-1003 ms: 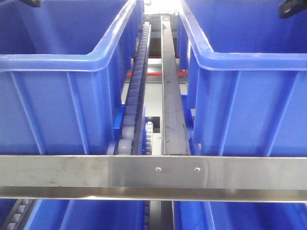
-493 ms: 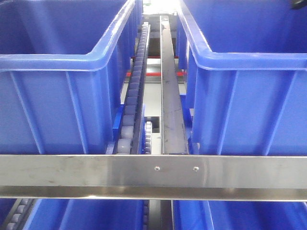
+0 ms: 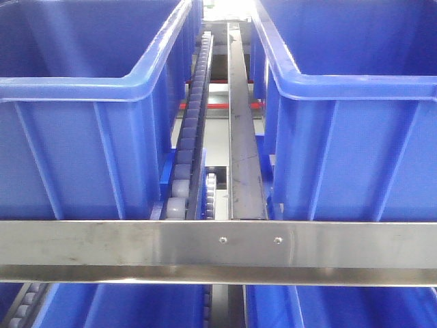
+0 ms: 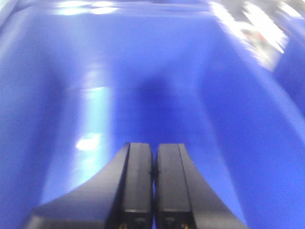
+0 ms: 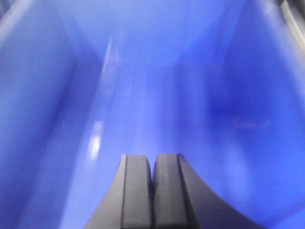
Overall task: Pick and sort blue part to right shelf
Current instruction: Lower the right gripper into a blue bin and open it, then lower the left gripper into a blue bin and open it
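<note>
Front view: two blue bins, left bin [image 3: 82,102] and right bin [image 3: 355,102], flank a roller track [image 3: 191,137] behind a steel bar [image 3: 136,249]; blue part not visible | Left wrist: left gripper [image 4: 153,152] pressed closed, empty, over blue bin floor | Right wrist: right gripper [image 5: 152,164] closed, empty, likewise.
</note>
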### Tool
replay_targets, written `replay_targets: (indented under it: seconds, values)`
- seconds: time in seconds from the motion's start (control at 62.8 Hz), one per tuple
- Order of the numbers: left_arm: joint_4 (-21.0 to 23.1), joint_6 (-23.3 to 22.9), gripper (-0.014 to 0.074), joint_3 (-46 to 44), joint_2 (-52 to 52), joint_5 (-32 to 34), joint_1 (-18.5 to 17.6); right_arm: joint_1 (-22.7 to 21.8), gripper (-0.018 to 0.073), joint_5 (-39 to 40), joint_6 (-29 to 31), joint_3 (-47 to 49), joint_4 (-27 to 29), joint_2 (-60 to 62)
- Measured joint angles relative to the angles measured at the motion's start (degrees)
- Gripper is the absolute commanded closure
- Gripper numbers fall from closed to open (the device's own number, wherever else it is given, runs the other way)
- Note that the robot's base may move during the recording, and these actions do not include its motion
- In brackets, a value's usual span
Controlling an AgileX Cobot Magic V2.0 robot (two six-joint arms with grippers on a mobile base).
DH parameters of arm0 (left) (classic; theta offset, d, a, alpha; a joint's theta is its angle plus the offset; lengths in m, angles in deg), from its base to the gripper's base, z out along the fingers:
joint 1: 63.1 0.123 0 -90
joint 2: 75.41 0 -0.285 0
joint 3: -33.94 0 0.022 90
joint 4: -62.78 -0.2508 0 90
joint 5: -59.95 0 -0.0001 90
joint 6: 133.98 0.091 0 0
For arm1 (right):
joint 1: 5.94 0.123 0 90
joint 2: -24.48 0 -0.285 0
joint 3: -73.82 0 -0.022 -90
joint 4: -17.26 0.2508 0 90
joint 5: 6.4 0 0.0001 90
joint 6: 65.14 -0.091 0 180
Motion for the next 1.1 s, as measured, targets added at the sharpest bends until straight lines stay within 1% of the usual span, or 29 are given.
replay_targets:
  seconds: [0.127, 0.207, 0.302, 0.477, 0.716, 0.796, 0.971, 1.098]
  values:
    - [0.5, 0.0, 0.0462, 1.6, -3.3, 0.0, 0.5, 0.0, 0.0519, 0.0, 0.0, -0.4, 0.0, 2.4]
    - [0.5, 0.0, 0.0462, 4.3, -6.7, 0.0, 0.5, -0.1, 0.0519, 0.0, 0.0, -1.9, 0.0, 4.6]
    - [0.5, 0.0, 0.0462, 7.8, -11.1, 0.0, 0.5, -0.1, 0.0519, 0.0, 0.0, -4.7, 0.1, 8.2]
    - [-0.8, 0.0, 0.0462, 15.9, -20.3, -0.2, 1.1, -0.2, 0.0519, 0.4, 0.0, -11.5, 0.1, 16.1]
    - [-0.9, 0.0, 0.0462, 24.5, -35.7, -1.0, 5.9, -0.3, 0.0519, 0.4, 0.0, -19.7, 0.1, 29.3]
    - [-0.9, 0.0, 0.0462, 25.9, -40.8, -3.0, 7.1, -0.3, 0.0519, -0.3, 0.0, -21.5, 0.1, 33.7]
    - [-1.0, 0.0, 0.0462, 26.4, -50.8, -10.4, 7.3, -0.3, 0.0519, -3.2, 0.0, -22.7, 0.1, 42.3]
    - [-1.2, 0.0, 0.0462, 26.4, -55.6, -11.5, 7.3, -0.3, 0.0519, -4.5, 0.0, -22.7, 0.1, 45.6]
